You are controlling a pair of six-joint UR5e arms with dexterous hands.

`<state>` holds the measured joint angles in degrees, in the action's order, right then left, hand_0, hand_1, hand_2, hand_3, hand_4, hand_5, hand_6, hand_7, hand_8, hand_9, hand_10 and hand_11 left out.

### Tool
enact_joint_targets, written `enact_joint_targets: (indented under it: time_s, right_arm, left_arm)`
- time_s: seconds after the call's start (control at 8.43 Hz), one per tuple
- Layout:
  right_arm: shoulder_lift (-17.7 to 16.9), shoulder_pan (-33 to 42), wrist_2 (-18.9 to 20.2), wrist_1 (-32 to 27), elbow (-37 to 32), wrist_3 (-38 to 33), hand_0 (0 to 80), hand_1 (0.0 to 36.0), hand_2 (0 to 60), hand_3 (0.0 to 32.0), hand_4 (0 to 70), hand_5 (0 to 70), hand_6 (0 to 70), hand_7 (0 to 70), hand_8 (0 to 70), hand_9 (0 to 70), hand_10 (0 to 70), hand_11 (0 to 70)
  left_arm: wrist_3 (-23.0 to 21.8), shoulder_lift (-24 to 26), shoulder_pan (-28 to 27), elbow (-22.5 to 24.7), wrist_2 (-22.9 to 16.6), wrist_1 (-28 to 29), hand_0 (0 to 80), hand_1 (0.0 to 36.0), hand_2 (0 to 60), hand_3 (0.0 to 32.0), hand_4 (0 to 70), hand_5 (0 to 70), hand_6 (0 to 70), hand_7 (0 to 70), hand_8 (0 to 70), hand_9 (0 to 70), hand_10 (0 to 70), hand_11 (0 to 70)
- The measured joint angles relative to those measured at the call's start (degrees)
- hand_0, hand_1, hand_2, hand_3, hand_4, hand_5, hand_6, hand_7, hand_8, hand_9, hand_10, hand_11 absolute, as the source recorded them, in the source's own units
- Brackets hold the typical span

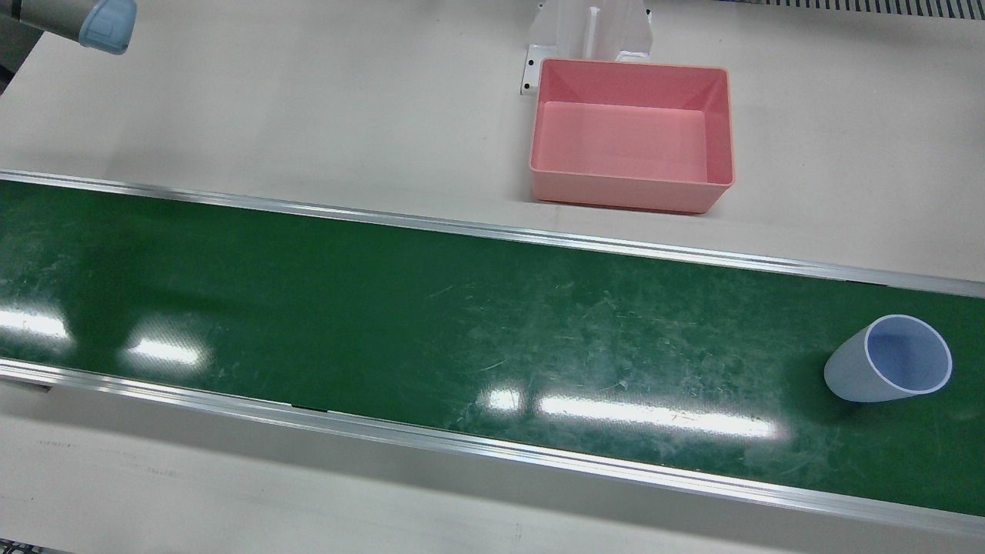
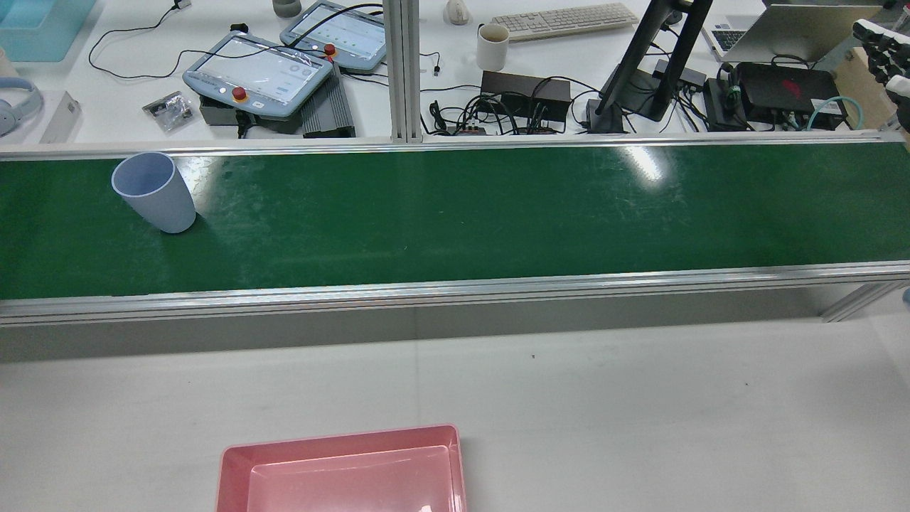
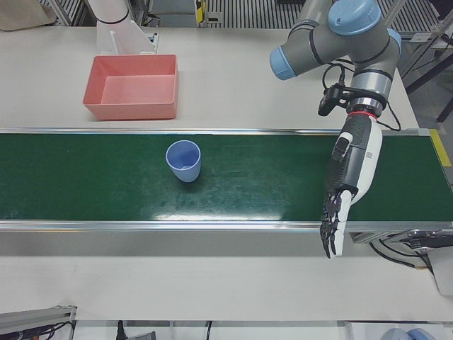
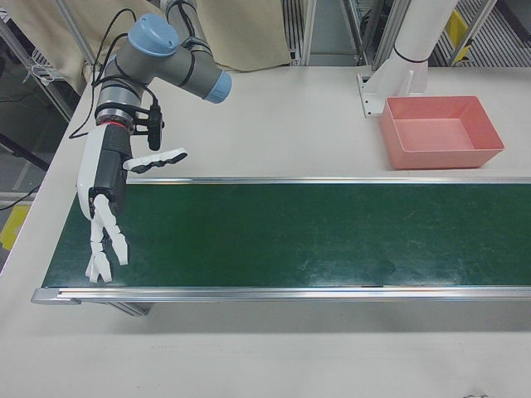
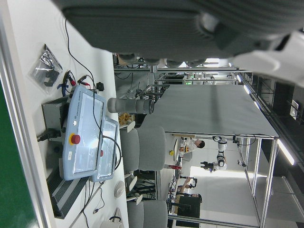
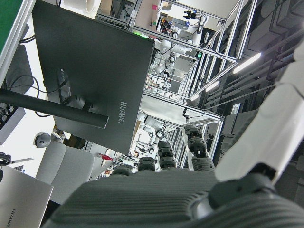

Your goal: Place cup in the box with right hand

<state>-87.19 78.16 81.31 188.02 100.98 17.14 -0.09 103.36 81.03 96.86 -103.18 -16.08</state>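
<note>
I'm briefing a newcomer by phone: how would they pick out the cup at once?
Find the long green conveyor belt that crosses the white table. Standing upright on it, towards the robot's left, is the pale blue cup, open end up. It is the only object on the belt; the pink box sits off it.

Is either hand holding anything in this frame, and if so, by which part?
Nothing is held. Right hand and left hand both hang open over the belt; the cup stands alone, untouched.

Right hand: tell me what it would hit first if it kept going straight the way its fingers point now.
The right hand hangs open over the end of the green belt, fingers aimed roughly level, out past the belt's operator-side edge. Going straight on, it would probably meet the black monitor beyond the belt first; depth is unclear. The cup is nowhere near.
</note>
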Motion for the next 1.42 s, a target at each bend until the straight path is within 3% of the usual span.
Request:
enact_joint_targets:
  time_s: [0.24,0.36,0.59,0.71,0.83,1.07,1.19,1.42]
  right_arm:
    - [0.0,-0.1,0.0,0.1,0.2,0.0,42.9,12.4,11.0,0.0,0.0,3.0,1.7,3.6,0.1,2.6,0.0,0.0]
    - [0.1,-0.2,0.0,0.2,0.8,0.0,45.9,14.0,10.2,0.0,0.0,3.6,1.0,0.0,0.0,1.5,0.0,0.0]
    - [0.2,-0.3,-0.1,0.4,1.6,-0.1,48.7,17.0,7.7,0.0,0.0,4.8,0.5,0.0,0.0,0.8,0.0,0.0]
    - [0.2,-0.2,-0.1,0.3,1.8,-0.2,51.1,17.6,1.8,0.0,0.0,5.5,0.2,0.0,0.0,1.0,0.0,0.0]
    - [0.2,-0.2,-0.1,0.2,1.8,-0.2,51.2,16.9,0.0,0.0,0.0,5.5,0.0,0.0,0.0,0.9,0.0,0.0]
    - [0.2,-0.4,-0.2,-0.1,1.8,-0.3,50.3,15.7,0.0,4.8,0.0,5.2,0.0,0.0,0.0,1.4,0.0,0.0]
    - [0.2,-0.9,-0.3,-0.2,1.8,-0.3,50.0,15.5,0.0,1.0,0.0,5.2,0.0,0.0,0.0,1.7,0.0,0.0]
    - [0.2,-1.9,-0.7,-0.4,1.8,-0.2,50.3,15.4,0.0,0.0,0.0,5.2,0.0,0.0,0.0,1.7,0.0,0.0]
  left_arm:
    - [0.0,0.0,0.0,0.0,0.0,0.0,0.0,0.0,0.0,0.0,0.0,0.0,0.0,0.0,0.0,0.0,0.0,0.0]
    - [0.0,0.0,0.0,0.0,0.0,0.0,0.0,0.0,0.0,0.0,0.0,0.0,0.0,0.0,0.0,0.0,0.0,0.0]
    - [0.0,0.0,0.0,0.0,0.0,0.0,0.0,0.0,0.0,0.0,0.0,0.0,0.0,0.0,0.0,0.0,0.0,0.0]
    - [0.0,0.0,0.0,0.0,0.0,0.0,0.0,0.0,0.0,0.0,0.0,0.0,0.0,0.0,0.0,0.0,0.0,0.0]
    - [0.0,0.0,0.0,0.0,0.0,0.0,0.0,0.0,0.0,0.0,0.0,0.0,0.0,0.0,0.0,0.0,0.0,0.0]
    - [0.0,0.0,0.0,-0.1,0.0,0.0,0.0,0.0,0.0,0.0,0.0,0.0,0.0,0.0,0.0,0.0,0.0,0.0]
    - [0.0,0.0,0.0,-0.1,0.0,0.0,0.0,0.0,0.0,0.0,0.0,0.0,0.0,0.0,0.0,0.0,0.0,0.0]
    - [0.0,0.0,0.0,-0.1,0.0,0.0,0.0,0.0,0.0,0.0,0.0,0.0,0.0,0.0,0.0,0.0,0.0,0.0]
